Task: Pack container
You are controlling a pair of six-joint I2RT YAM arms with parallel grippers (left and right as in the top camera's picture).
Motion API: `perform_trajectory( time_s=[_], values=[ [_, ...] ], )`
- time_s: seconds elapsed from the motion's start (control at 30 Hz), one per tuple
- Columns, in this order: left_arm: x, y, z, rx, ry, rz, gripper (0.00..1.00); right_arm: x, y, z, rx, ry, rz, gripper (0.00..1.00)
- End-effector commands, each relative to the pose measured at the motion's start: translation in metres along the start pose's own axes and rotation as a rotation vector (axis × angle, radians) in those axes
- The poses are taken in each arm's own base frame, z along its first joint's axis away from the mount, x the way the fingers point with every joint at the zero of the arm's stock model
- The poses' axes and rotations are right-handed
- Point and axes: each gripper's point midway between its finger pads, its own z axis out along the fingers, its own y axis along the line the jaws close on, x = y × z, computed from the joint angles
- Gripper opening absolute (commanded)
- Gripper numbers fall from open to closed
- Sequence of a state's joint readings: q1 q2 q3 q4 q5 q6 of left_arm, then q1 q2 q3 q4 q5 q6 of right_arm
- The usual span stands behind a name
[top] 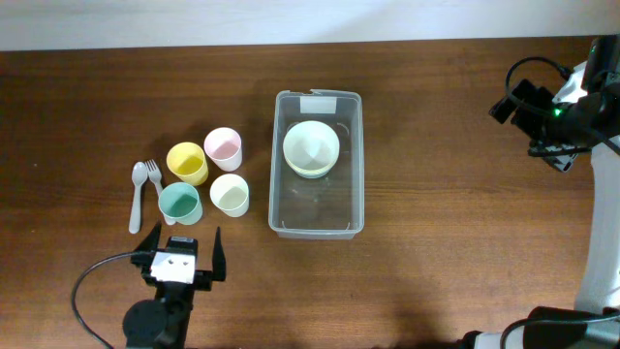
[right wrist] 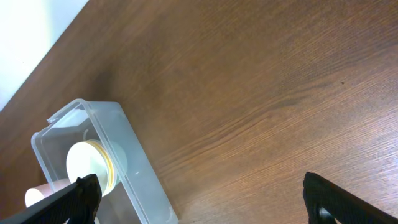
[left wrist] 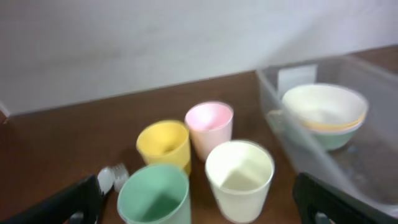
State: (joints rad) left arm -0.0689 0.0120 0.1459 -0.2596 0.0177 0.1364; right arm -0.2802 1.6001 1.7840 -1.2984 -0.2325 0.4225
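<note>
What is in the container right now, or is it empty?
Not empty: stacked bowls sit in the container at its labelled end. The four cups stand outside it on the table.

We take this for a robotics lab bench: a bare wood-grain table (top: 465, 242) fills the overhead frame, with a blank white wall (top: 194, 19) along the top edge. A cabled black left arm (top: 153, 320) stands at lower left and a right arm (top: 567, 111) at upper right. Pastel plastic cups (top: 230, 194) beside a clear container (top: 315, 206) at centre look like test props.
</note>
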Motion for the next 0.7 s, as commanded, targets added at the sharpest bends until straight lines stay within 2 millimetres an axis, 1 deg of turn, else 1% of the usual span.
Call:
perform_trajectory(
  time_s=[0.0, 0.03, 0.07, 0.1, 0.23, 0.33, 0.37, 0.43, 0.5, 0.57, 0.67],
  values=[
    [0.000, -0.004, 0.002, 0.024, 0.008, -0.044, 1.00, -0.003, 0.000, -0.005, 0.003, -0.018, 0.002, 0.99],
    [0.000, 0.001, 0.002, -0.003, 0.023, -0.073, 1.00, -0.003, 0.000, -0.005, 0.002, -0.019, 0.002, 0.99],
    [-0.006, 0.010, 0.002, -0.048, 0.054, -0.103, 1.00, -0.003, 0.000, -0.005, 0.003, -0.018, 0.002, 0.99],
    [-0.013, 0.014, 0.002, -0.061, 0.064, -0.102, 1.00, -0.003, 0.000, -0.005, 0.003, -0.018, 0.002, 0.99],
    [-0.050, 0.028, 0.010, -0.109, 0.120, -0.095, 1.00, -0.003, 0.000, -0.005, 0.003, -0.019, 0.002, 0.99],
    [-0.079, 0.039, 0.025, -0.121, 0.197, -0.099, 1.00, -0.003, 0.000, -0.005, 0.003, -0.019, 0.002, 0.99],
    [-0.086, 0.041, 0.031, -0.117, 0.222, -0.102, 1.00, -0.003, 0.000, -0.005, 0.003, -0.018, 0.002, 0.99],
    [-0.104, 0.049, 0.049, -0.091, 0.304, -0.104, 1.00, -0.003, 0.000, -0.005, 0.003, -0.019, 0.002, 0.99],
    [-0.110, 0.058, 0.064, -0.063, 0.375, -0.106, 1.00, -0.003, 0.000, -0.005, 0.003, -0.018, 0.002, 0.99],
    [-0.112, 0.067, 0.077, -0.034, 0.440, -0.146, 1.00, -0.003, 0.000, -0.005, 0.003, -0.018, 0.002, 0.99],
    [-0.108, 0.077, 0.094, 0.040, 0.539, -0.247, 1.00, -0.003, 0.000, -0.005, 0.003, -0.018, 0.002, 0.99]
  ],
)
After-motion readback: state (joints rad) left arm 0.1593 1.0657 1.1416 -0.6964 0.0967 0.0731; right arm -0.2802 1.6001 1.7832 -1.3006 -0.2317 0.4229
